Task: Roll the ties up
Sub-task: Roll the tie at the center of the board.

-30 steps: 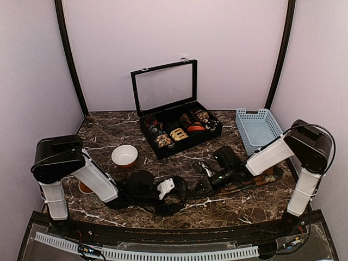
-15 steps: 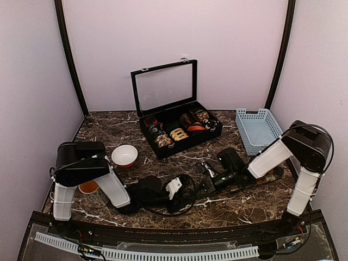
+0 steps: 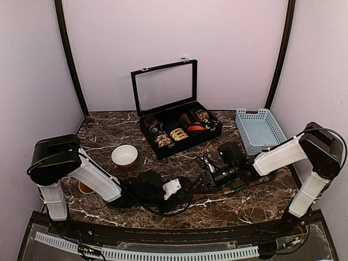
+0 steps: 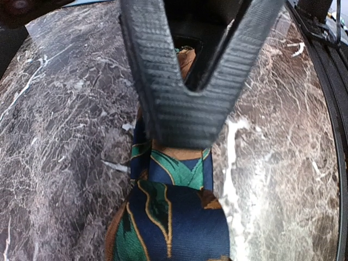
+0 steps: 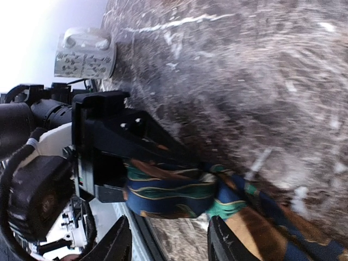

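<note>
A navy, green and brown patterned tie (image 3: pixel 234 188) stretches across the marble table (image 3: pixel 109 136) from the middle toward the right. Its near end is wound into a small coil (image 5: pixel 168 190). My left gripper (image 3: pixel 182 190) reaches in low from the left and is shut on that coil; in the left wrist view a finger lies over the fabric (image 4: pixel 174 217). My right gripper (image 3: pixel 208 179) faces it from the right. It stands open (image 5: pixel 171 239), its two fingers both to one side of the tie's loose length (image 5: pixel 255 228) and not touching it.
A black display case (image 3: pixel 179 144) with its glass lid raised stands at the back centre and holds several rolled ties. A blue basket (image 3: pixel 242 130) sits at the back right. A white bowl (image 3: pixel 124 156) stands left of centre, with an orange object (image 3: pixel 84 187) partly hidden under the left arm.
My right gripper has opened and let go of the tie. My left gripper has narrowed onto the coiled end, and the left arm has shifted.
</note>
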Tool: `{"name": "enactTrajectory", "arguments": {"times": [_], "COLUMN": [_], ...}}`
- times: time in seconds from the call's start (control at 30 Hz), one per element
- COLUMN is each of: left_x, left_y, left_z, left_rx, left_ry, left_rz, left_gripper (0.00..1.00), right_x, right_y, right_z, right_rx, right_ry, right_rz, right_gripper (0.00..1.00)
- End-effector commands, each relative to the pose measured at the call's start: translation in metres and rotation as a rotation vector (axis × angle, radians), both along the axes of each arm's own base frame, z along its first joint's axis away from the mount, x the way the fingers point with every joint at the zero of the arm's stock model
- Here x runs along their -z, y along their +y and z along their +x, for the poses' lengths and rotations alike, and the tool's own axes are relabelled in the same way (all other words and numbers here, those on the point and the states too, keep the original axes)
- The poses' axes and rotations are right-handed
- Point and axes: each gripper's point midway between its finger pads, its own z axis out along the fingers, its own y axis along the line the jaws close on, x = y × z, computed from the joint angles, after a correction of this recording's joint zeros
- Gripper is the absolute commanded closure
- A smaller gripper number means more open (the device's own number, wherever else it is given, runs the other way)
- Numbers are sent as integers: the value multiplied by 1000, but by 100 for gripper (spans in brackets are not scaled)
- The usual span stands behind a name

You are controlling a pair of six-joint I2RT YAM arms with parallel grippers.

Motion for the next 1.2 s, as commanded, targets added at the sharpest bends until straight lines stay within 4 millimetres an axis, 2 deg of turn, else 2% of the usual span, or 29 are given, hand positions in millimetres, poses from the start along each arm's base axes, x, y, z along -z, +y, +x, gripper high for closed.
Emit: {"name": "enactTrajectory", "arguments": {"times": [0.0,0.2,0.33,0.47,0.5,0.53,0.6,0.73,0.9,1.03,1.17], "left_x": [38,35,35,36,35,34,29,4,-22,-31,-36], "left_y": [36,30,26,26,26,26,26,22,13,7,-3], "left_z": [-17,-16,-16,-16,-16,-15,-12,-6,-2,-2,2], "left_rx": [33,44,52,53,49,46,30,13,15,2,-27], "left_ry": [63,69,75,84,84,85,81,42,-19,-13,-2], "left_rz": [236,243,244,243,239,233,213,111,-20,-133,-241], "left_gripper": [75,75,75,75,74,72,58,39,31,26,20], "right_x": [-7,-2,5,18,22,24,30,40,52,62,75], "right_y": [20,35,39,30,27,25,19,7,-13,-27,-41], "right_z": [-8,-9,-15,-15,-14,-13,-10,-5,4,8,3], "right_rx": [-37,-62,-86,-84,-81,-78,-72,-55,-14,13,28], "right_ry": [28,37,30,9,4,2,6,5,12,19,32], "right_rz": [-5,-27,-55,-105,-115,-119,-129,-139,-156,-174,-210], "right_gripper": [52,54,61,93,99,100,100,100,100,100,100]}}
